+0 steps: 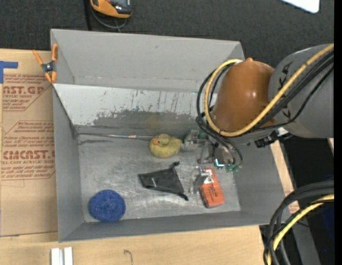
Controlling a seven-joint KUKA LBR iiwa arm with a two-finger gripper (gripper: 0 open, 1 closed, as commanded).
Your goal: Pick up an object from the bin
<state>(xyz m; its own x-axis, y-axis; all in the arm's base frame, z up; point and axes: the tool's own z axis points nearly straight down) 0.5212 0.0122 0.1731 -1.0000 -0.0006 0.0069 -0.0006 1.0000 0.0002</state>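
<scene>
My gripper point(204, 167) hangs low at the bin's right side, below the arm's orange dome. It is right above the upper end of an orange flat block point(212, 194) with a pale label, which lies on the floor near the front right corner. A yellow rubber duck point(164, 146) sits just left of the gripper, near the back wall. A black angular piece point(163, 180) lies flat between the duck and the orange block, left of the gripper.
A blue round ball point(107, 205) rests in the front left corner, far from the gripper. The bin's sloping walls close in at the back and right, near the arm.
</scene>
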